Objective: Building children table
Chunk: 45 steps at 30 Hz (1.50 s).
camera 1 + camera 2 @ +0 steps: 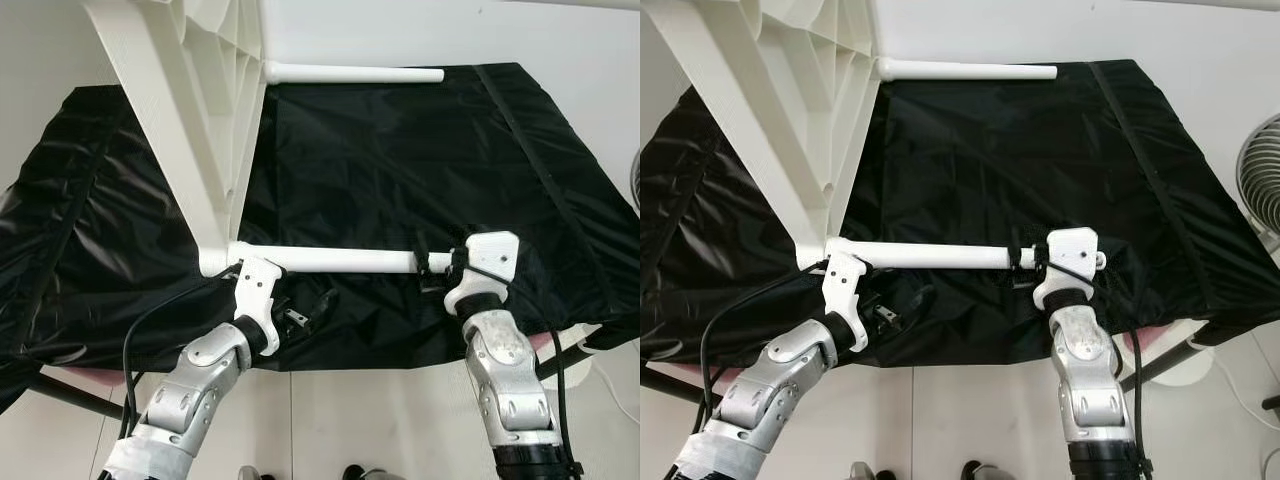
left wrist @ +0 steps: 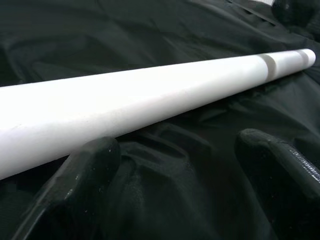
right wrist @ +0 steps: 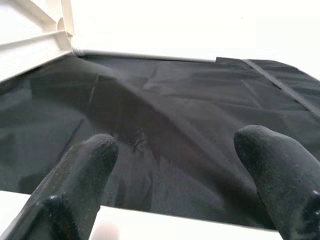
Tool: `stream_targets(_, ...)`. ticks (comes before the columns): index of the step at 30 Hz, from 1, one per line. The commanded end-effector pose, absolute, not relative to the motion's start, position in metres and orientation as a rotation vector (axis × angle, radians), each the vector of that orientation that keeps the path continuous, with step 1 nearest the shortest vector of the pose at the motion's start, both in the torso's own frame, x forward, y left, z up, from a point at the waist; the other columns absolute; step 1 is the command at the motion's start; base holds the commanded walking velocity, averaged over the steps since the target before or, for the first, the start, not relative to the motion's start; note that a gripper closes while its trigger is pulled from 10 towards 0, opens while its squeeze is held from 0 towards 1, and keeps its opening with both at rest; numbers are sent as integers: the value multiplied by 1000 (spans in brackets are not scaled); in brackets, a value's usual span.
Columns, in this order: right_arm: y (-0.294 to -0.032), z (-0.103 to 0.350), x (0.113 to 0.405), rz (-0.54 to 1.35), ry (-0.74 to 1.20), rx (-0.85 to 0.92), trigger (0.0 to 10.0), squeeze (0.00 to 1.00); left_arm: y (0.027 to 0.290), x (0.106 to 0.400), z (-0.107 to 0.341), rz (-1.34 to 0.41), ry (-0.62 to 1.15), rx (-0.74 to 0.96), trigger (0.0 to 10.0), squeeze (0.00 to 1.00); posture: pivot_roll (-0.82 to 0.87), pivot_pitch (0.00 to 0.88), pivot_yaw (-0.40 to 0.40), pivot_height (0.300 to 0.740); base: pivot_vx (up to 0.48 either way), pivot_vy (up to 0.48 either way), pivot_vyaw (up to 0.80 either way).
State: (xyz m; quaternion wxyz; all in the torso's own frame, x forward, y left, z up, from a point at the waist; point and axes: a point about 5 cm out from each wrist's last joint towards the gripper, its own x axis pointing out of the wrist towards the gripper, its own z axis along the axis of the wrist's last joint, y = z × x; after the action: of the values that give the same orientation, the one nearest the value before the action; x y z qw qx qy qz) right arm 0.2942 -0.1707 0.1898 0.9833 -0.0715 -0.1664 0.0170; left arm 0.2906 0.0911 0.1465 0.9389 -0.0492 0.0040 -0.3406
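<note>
A white plastic tabletop (image 1: 190,120) stood tipped up on its edge at the ten o'clock side of a surface draped in black cloth (image 1: 400,170), its ribbed underside facing three o'clock. Two white legs stuck out from it toward three o'clock: the far leg (image 1: 355,73) along the cloth's back edge, the near leg (image 1: 325,260) low across the front, lying just above the cloth.

The left gripper (image 1: 295,315) sat at about seven o'clock, close under the near leg where it joined the tabletop. Its two black fingers (image 2: 85,170) were spread wide apart with the leg running across just beyond their tips, and they had hold of nothing.

The right gripper (image 1: 435,265) was at five o'clock, at the free end of the near leg. Its fingers (image 3: 80,170) were also parted widely, the white leg passing across at their base; whether they pressed on it I could not tell.
</note>
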Motion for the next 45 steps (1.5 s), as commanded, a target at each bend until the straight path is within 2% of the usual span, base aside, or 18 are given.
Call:
stream_targets(1,-164,181,294,66,-329,-97,10000,1000,103,298,168,-590,-122,-125,10000,1000,-7,88,37,740,0,0,0)
stream_targets(8,-159,175,294,70,-329,-75,10000,1000,111,300,178,-508,-172,-80,10000,1000,-11,89,39,740,0,0,0)
stream_targets(9,-159,178,294,59,-341,-117,10000,1000,110,300,183,-508,-188,-63,10000,788,-11,93,35,740,0,0,0)
stream_targets(10,-160,181,294,46,-352,-166,10000,86,107,299,186,-522,-203,-41,10000,0,-11,93,35,740,0,0,0)
stream_targets(11,-160,183,294,39,-360,-198,10000,86,105,298,188,-534,-213,-27,10000,0,-11,93,35,740,0,0,0)
stream_targets(12,-161,191,292,33,-415,-276,10000,0,99,294,186,-572,-210,-24,10000,0,-8,100,32,740,0,0,0)
stream_targets(19,-166,207,297,-59,-493,-351,10000,0,94,296,177,-554,-198,-17,10000,0,1,104,22,740,0,0,0)
stream_targets(23,-168,222,303,-116,-525,-400,10000,0,95,301,173,-527,-168,-76,10000,0,3,105,16,740,0,0,0)
stream_targets(32,-165,255,304,-183,-665,-485,10000,0,105,313,163,-397,-83,-98,10000,0,14,96,-1,740,0,0,0)
stream_targets(41,-161,272,295,-206,-767,-560,10000,0,106,299,140,-344,91,-294,10000,0,2,87,17,740,0,0,0)
stream_targets(45,-162,272,294,-215,-767,-569,10000,0,106,294,136,-334,115,-314,10000,0,1,83,22,740,0,0,0)
